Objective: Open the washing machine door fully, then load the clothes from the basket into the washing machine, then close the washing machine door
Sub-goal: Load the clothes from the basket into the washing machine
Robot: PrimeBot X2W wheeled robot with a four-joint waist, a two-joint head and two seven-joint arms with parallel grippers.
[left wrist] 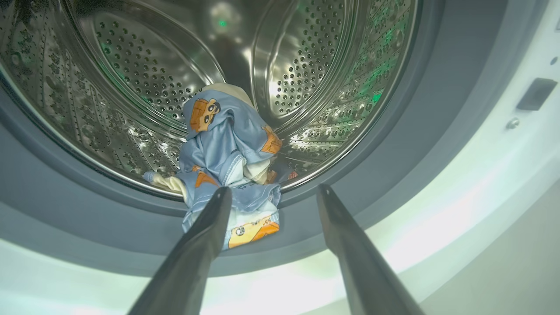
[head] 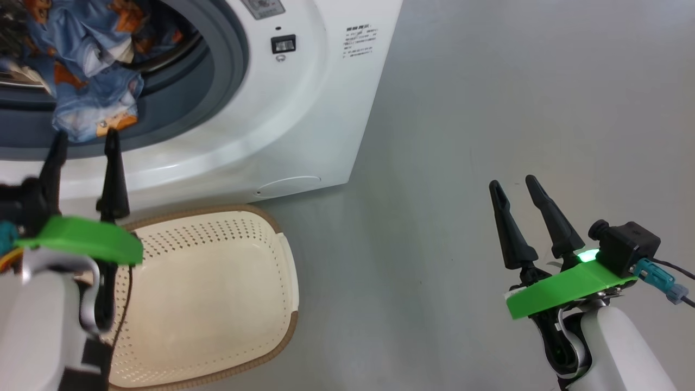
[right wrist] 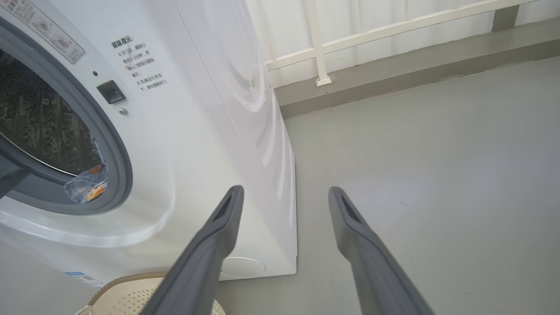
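Note:
The white washing machine (head: 304, 108) stands with its mouth uncovered; its door is out of view. The light blue clothes (head: 92, 70) with orange prints lie in the drum mouth, a fold draped over the grey seal (left wrist: 65, 210). In the left wrist view the clothes (left wrist: 227, 148) rest on the steel drum's lower lip. My left gripper (head: 84, 144) is open just in front of the hanging fold, nothing between its fingers. The cream basket (head: 217, 293) sits on the floor below, with nothing in it. Far right, my right gripper (head: 516, 187) hovers open over the floor.
Grey floor (head: 516, 98) spreads to the right of the washer. In the right wrist view a white railing (right wrist: 319, 43) and a low kerb (right wrist: 393, 74) run along the back, and the basket's rim (right wrist: 127, 280) shows at the bottom.

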